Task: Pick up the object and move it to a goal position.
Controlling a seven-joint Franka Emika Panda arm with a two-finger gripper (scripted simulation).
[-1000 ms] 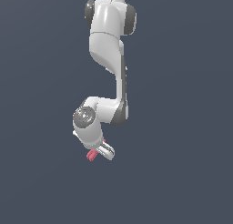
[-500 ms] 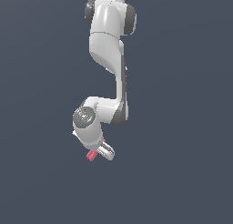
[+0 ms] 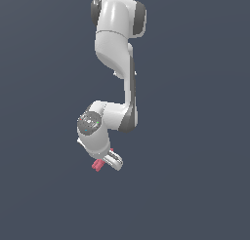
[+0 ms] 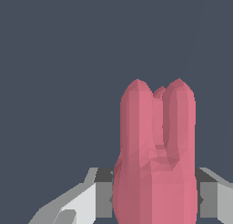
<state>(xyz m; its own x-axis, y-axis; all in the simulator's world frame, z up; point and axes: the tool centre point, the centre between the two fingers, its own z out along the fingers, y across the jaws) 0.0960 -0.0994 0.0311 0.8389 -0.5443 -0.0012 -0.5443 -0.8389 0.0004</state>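
- Object (image 3: 97,165) first, in the exterior view: I see a small pink-red piece poking out at the tip of the gripper (image 3: 108,162), toward the exterior view's left of the white fingers. It hangs in open space against a plain dark backdrop, with no surface visible beneath it.
- Next to the arm it is tiny, so I judge it light and no load for the wrist.
- In the wrist view the object (image 4: 154,159) fills the middle, a bundle of rounded lobes with grooves between them, standing out lengthwise from the jaws.
- A grey pad shows on each side of its base, and a finger (image 4: 73,205) sits on either side of it. The jaws are closed down to the width of the piece, clamped on that base end.
- Its faceted shape reads as stiff to me, not soft. The ridges should help against sliding, though a hold so near one end leaves a long free part that might pivot, so I would move gently.
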